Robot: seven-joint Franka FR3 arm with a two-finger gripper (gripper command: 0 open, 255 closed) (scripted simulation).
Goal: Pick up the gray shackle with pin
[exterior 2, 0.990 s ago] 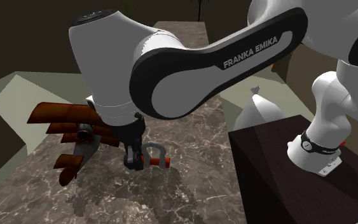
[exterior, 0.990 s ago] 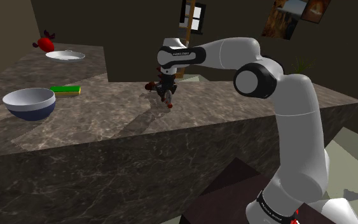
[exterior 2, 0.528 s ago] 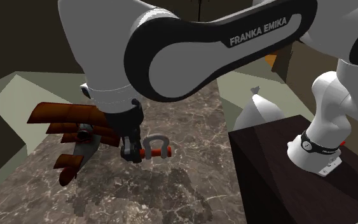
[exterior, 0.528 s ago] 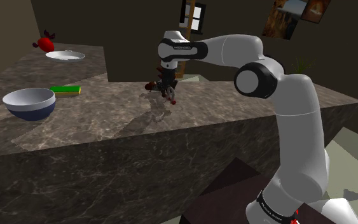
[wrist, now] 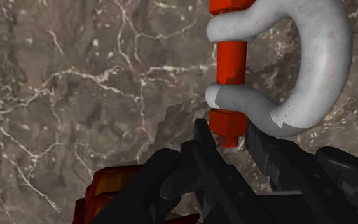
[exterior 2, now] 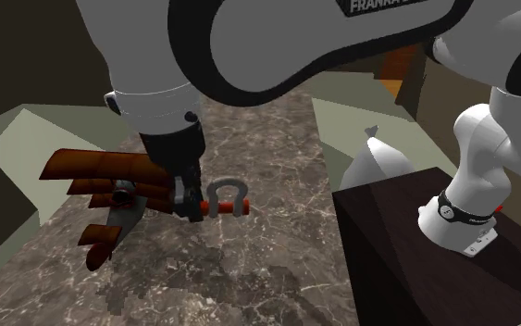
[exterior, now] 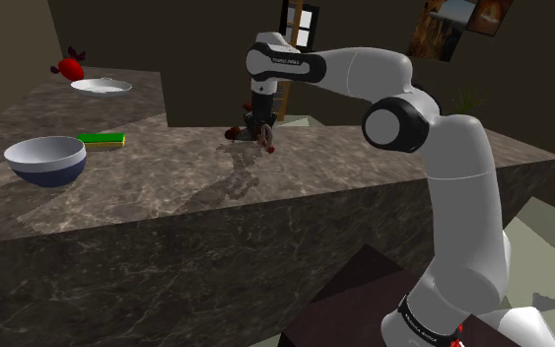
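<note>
The gray shackle (wrist: pixel 317 70) with its red-orange pin (wrist: pixel 229 70) hangs in the air above the dark marble counter (exterior 2: pixel 277 269). My black gripper (wrist: pixel 233 141) is shut on the lower end of the pin, and the gray bow sticks out past the fingertips. Seen from the second exterior view, the shackle (exterior 2: pixel 225 195) juts sideways from the gripper (exterior 2: pixel 192 206), lifted off the counter. From the shoulder camera, the gripper (exterior: pixel 258 136) with the shackle (exterior: pixel 266 146) hovers over the counter's middle, casting a shadow below.
A brown-red slatted object (exterior 2: pixel 110 199) lies on the counter just beside the gripper. A blue-and-white bowl (exterior: pixel 45 161), a green flat block (exterior: pixel 103 139), a white plate (exterior: pixel 101 87) and a red object (exterior: pixel 69 67) sit toward the shoulder view's left. The dark stand (exterior 2: pixel 434 269) is lower right.
The gripper has risen with the shackle held by its pin, lifting it farther above the counter. The slatted object stayed put.
</note>
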